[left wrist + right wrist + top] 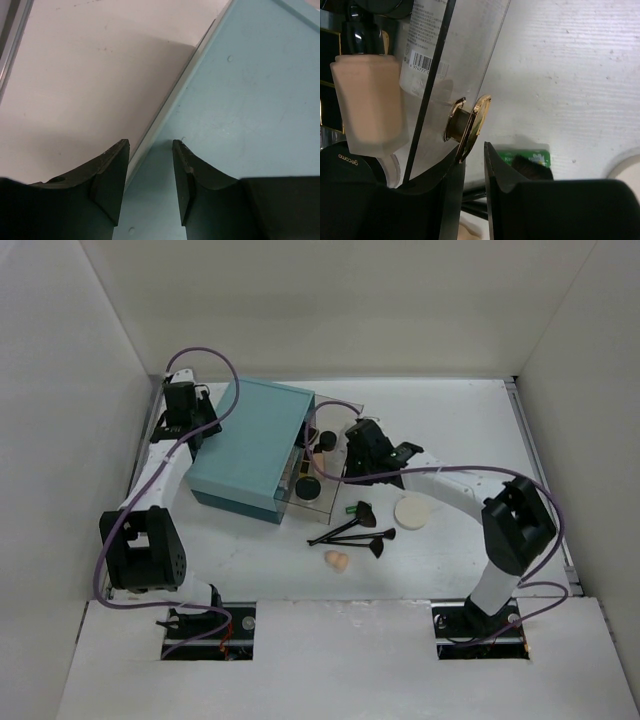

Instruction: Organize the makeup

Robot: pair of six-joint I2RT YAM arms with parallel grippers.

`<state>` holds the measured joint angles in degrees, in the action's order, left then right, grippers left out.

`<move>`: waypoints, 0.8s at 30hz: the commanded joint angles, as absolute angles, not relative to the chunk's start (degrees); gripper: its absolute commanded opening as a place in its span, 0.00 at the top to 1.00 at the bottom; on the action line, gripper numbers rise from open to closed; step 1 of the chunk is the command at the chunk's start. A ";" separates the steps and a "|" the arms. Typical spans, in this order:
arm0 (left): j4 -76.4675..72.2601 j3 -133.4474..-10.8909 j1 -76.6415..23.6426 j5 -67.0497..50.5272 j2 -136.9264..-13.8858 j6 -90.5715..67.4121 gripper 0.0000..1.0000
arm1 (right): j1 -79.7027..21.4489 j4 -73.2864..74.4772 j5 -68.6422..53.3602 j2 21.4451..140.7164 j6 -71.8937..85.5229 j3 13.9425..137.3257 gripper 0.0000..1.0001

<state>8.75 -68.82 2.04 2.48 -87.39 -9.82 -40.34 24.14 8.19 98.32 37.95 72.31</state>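
The right claw [474, 148] stands with jaws nearly together; a gold knob [470, 122] on a clear panel [470, 65] touches its left finger; left of the knob stand a beige bottle [367, 100] and a barcoded clear tube [426, 35]; a green label [525, 157] lies near on the white tabletop [570, 75].

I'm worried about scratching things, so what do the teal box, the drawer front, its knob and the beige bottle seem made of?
Teal box: matte, perhaps painted board; flat colour, no glare. Drawer front: clear glossy plastic, likely acrylic; see-through with reflections. Knob: shiny gold, metal or plated plastic. Beige bottle: frosted glass or plastic; soft, dull surface.
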 commanded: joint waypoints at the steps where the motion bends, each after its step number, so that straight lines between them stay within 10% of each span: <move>1: 12.57 -65.13 0.40 0.97 -89.91 -8.70 0.62 | -42.58 13.54 5.01 101.07 37.97 79.09 0.71; 24: 12.13 -62.31 -1.01 0.79 -90.09 -8.96 0.66 | -45.84 10.20 -0.61 118.04 38.14 100.11 0.52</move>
<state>2.72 -65.98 0.71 3.57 -87.33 -9.19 -45.10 20.34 2.70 117.43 36.97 97.06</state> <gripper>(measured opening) 0.352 0.465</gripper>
